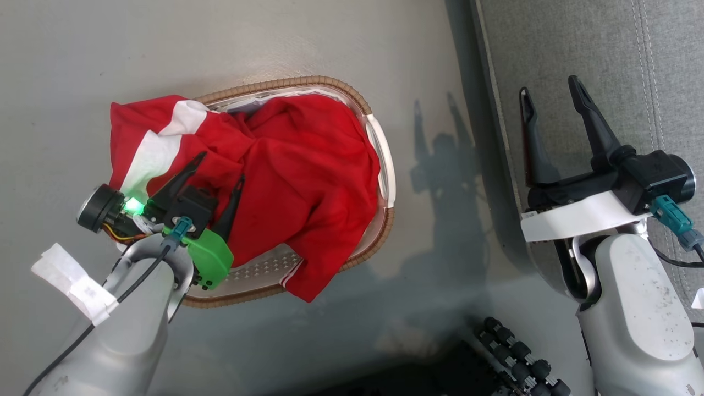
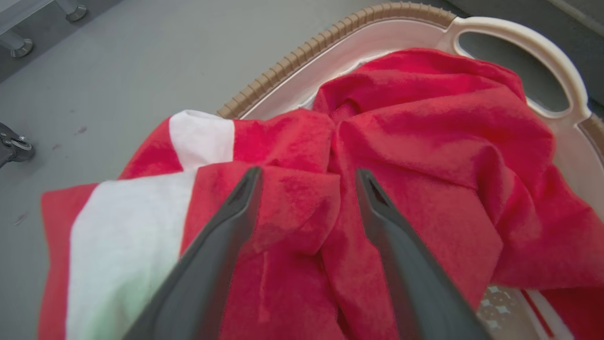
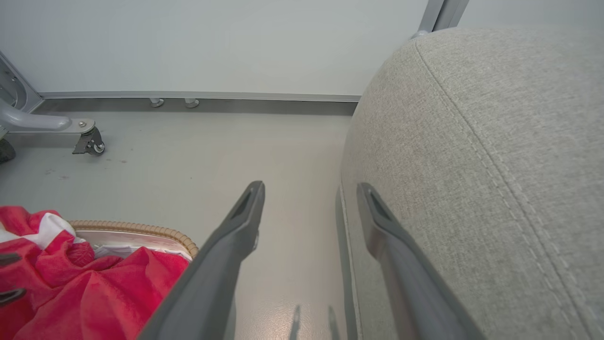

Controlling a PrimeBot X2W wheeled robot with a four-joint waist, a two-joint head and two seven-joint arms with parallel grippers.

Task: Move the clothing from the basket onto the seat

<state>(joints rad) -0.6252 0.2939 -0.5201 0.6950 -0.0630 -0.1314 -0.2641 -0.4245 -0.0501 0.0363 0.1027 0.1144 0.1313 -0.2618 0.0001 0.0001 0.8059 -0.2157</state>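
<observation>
1. Left tool [image 1: 224, 165]: released, fingers spread wide, nothing held. It hangs just over the clothing [image 1: 297, 165], tips aimed at a raised fold on the heap's left side. I cannot tell whether the tips touch the fabric.
2. Right tool [image 1: 550, 85]: released and empty, poised over the left edge of the seat [image 1: 594, 55], well apart from the basket [image 1: 385, 165].
3. Clothing: all of it lies in or on the basket, which stands on the floor [image 1: 220, 44] left of the seat. A red-and-white part spills over the left rim and a hem hangs over the near rim. None is on the seat, so I judge the transfer not yet begun.
4. Risk: a shallow pinch on one loose fold. The fabric looks soft and could slip out during the lift.
5. Risk: the garments look bunched together. Lifting one may drag the rest, and a trailing part could catch the rim and pull or tip the basket.
6. Risk: tips driven too deep could gather the white lining [image 3: 122, 249] along with the clothing, or foul the perforated wall.
7. Risk: on the carry rightward, a low lift would let hanging fabric sweep the floor or fall short at the seat's rounded edge. My right tool also stands on that path, so contact between my arms is possible.
</observation>
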